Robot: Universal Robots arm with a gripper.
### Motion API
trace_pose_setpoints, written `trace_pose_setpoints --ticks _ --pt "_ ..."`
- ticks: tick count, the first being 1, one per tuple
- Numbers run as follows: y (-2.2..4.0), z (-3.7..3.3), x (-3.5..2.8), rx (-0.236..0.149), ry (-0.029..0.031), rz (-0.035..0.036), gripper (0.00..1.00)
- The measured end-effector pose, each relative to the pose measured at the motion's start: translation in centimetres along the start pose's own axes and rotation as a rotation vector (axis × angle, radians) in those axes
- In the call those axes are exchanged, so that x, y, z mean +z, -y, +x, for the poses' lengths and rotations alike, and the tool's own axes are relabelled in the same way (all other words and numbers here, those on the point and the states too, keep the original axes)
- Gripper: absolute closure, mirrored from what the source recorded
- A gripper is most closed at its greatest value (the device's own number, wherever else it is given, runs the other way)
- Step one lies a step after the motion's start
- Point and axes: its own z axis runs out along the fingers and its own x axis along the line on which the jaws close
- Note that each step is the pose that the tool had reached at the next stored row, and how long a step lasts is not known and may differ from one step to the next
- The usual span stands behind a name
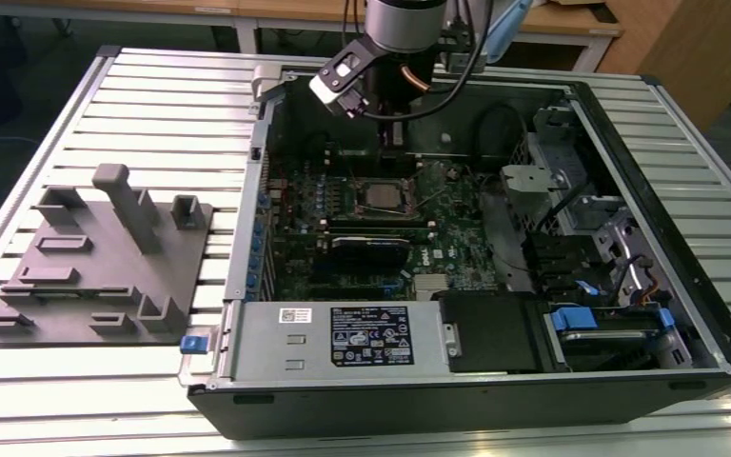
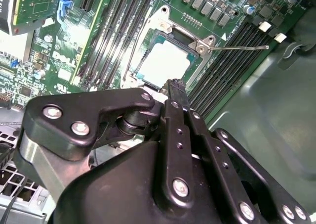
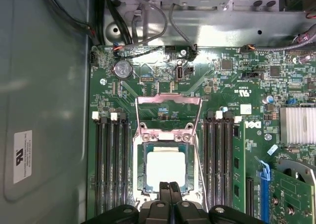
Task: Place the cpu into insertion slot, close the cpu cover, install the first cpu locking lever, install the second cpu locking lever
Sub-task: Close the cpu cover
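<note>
We count one chip (image 3: pixel 166 167) in one socket (image 3: pixel 141 164), one cover frame (image 3: pixel 168 100) beside it, two banks of memory slots (image 3: pixel 111 169) flanking the socket, one coin battery (image 3: pixel 122 69), one finned cooler (image 3: pixel 297 125), one computer case (image 1: pixel 467 411) and one grey tray (image 1: pixel 99 297).

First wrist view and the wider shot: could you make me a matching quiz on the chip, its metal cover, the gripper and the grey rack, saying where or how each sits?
1 chip
2 metal cover
3 gripper
4 grey rack

A swung open
B outside the computer case, on the exterior view's left
C lying in the socket
D shut, at the socket's edge

Pairs: 1-C, 2-A, 3-D, 4-B.
</note>
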Motion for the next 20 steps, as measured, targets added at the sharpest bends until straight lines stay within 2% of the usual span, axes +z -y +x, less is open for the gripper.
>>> trace_pose_setpoints --ticks 20 --pt "-0.03 0.00 -1.08 0.000 0.0082 -0.0001 0.90"
